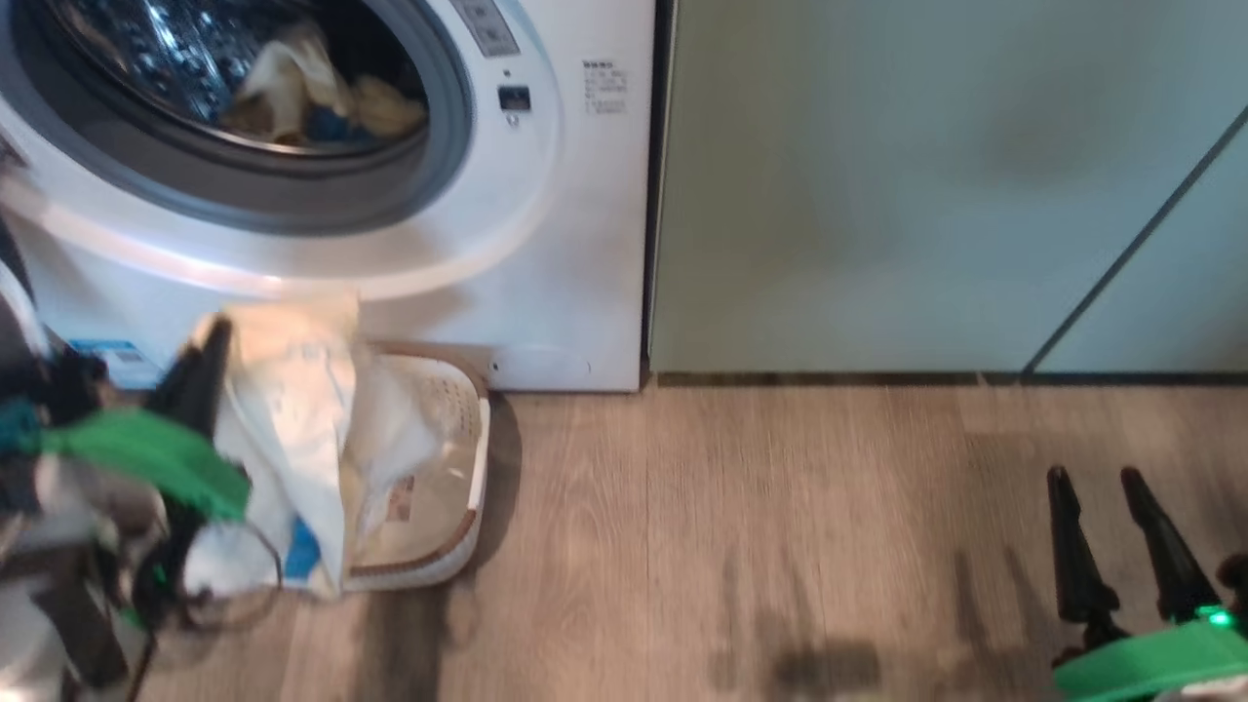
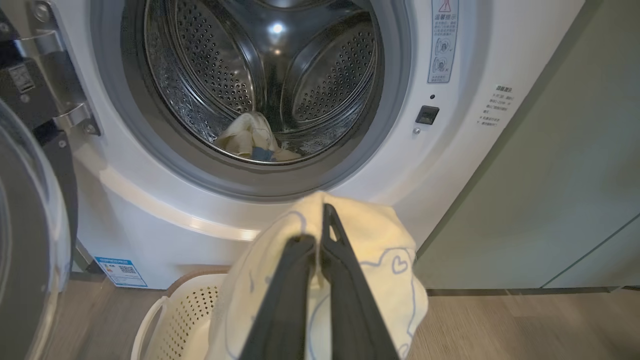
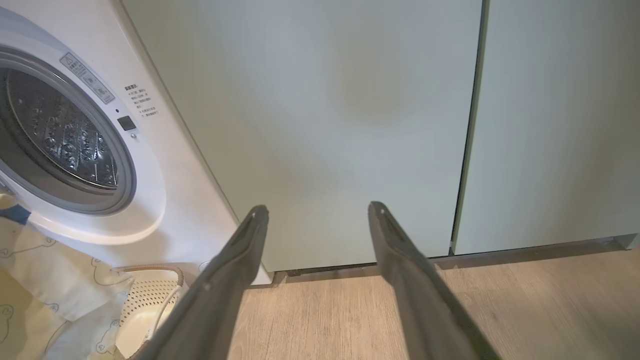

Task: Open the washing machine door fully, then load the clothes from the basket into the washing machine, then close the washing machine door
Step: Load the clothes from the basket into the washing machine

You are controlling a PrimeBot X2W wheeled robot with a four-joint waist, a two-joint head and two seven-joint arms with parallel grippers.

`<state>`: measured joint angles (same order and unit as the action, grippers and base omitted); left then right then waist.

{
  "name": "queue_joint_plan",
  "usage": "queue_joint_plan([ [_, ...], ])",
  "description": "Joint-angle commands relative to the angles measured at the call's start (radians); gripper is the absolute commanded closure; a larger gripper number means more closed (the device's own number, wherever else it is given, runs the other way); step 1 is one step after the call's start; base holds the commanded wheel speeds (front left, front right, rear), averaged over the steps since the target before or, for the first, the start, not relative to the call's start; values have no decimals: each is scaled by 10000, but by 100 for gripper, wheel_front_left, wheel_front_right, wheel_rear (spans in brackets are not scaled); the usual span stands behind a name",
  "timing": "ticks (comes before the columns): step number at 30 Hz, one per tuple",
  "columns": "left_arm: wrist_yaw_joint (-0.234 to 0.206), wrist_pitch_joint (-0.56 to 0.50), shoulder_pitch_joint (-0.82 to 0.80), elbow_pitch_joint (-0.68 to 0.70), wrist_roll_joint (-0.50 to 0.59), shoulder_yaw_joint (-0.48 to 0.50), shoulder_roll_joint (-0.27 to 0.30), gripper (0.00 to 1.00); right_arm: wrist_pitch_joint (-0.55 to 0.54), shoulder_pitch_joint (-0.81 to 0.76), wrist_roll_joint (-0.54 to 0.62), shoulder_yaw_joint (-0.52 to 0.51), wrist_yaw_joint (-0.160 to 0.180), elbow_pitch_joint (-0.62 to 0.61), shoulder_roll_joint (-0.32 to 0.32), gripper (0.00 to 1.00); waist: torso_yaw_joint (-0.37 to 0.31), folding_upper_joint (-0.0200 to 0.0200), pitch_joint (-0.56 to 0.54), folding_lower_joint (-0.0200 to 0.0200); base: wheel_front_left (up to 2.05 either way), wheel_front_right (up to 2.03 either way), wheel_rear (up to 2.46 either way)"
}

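Head view is looking forward and steeply down from above, taking in the washer (image 1: 575, 244) front, the basket (image 1: 480, 468) on the floor (image 1: 731, 507) and the cabinets (image 1: 926, 195) to the right; blurred. Left wrist view is sitting close, pointing along the left gripper (image 2: 315, 225) almost straight into the drum (image 2: 320, 75), the door (image 2: 20, 240) edging in at its left. Right wrist view is hanging low and further off, facing the cabinets along the right gripper (image 3: 317, 207), washer slanting at its left edge. All three are sharing the washer's opening, the basket rim and the cabinet face.
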<state>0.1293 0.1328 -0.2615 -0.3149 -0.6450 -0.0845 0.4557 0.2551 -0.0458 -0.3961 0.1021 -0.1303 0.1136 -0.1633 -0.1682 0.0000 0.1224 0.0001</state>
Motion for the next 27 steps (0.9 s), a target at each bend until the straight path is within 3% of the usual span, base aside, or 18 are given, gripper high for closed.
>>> queue_joint_plan([
  [1,13,-49,-788,216,-135,379,563,100,67,507,-14,195,-4,-364,-150,0,-101,0,330,-1,0,0,0],
  [8,13,-519,-2787,-336,-332,-57,1340,100,67,1052,-60,280,-4,-402,-104,0,-434,0,1393,-1,0,0,0],
  [27,-490,-167,-7936,-2826,639,-128,2173,100,67,2427,-200,648,-4,-479,205,0,-1389,0,4112,-1,0,0,0],
])
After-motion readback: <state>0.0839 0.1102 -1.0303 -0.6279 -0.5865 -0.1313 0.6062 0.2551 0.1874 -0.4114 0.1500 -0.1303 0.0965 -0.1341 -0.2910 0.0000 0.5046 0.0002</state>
